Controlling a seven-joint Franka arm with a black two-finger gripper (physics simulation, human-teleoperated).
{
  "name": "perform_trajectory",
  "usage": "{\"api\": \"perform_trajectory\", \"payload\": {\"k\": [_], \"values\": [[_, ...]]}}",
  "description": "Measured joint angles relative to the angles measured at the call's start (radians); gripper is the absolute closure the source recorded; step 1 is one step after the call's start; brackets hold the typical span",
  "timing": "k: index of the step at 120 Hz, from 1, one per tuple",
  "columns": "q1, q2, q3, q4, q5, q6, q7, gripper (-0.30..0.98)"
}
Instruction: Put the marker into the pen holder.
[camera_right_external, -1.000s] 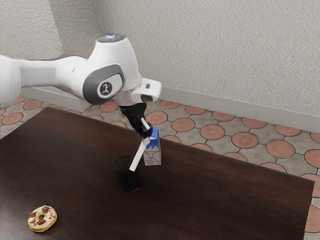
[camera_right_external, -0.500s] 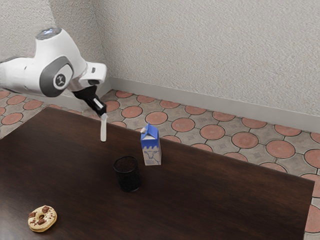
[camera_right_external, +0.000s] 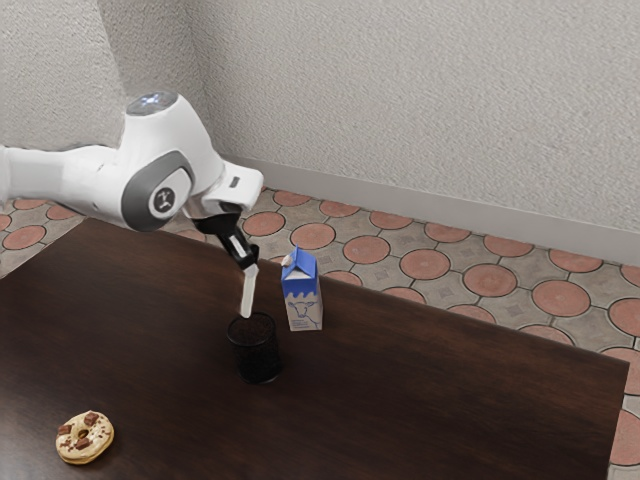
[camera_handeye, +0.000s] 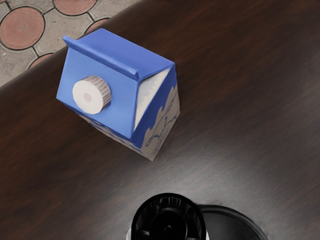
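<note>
Our marker (camera_right_external: 247, 296), lifted but not yet in, hangs at twelve o'clock from the pen holder (camera_right_external: 257, 356) in the exterior view, our gripper (camera_right_external: 250, 264) closed around its upper end, leaving us, we judge, centring, lowering and release.

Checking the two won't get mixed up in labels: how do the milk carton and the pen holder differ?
Color: the milk carton is blue and off-white with a printed cow; the pen holder is plain black.
Shape: carton boxy with a peaked roof, holder round.
Top: carton has a white cap, holder is open.
Shared: both stand upright on the table.
</note>
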Motion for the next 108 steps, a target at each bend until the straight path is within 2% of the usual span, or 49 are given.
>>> {"api": "perform_trajectory", "payload": {"k": [41, 63, 77, 86, 108], "values": [[-0.033, 0.06, -0.016, -0.006, -0.005, 0.032, 0.006, 0.74], [-0.077, 0.078, 0.019, -0.047, -0.011, 0.035, 0.007, 0.74], [-0.092, 0.071, 0.045, -0.041, -0.024, -0.017, 0.022, 0.48], [-0.095, 0.059, 0.061, 0.028, -0.024, -0.096, 0.031, 0.34], [-0.066, 0.064, 0.062, 0.256, 0.042, -0.358, 0.021, 0.14]]}}
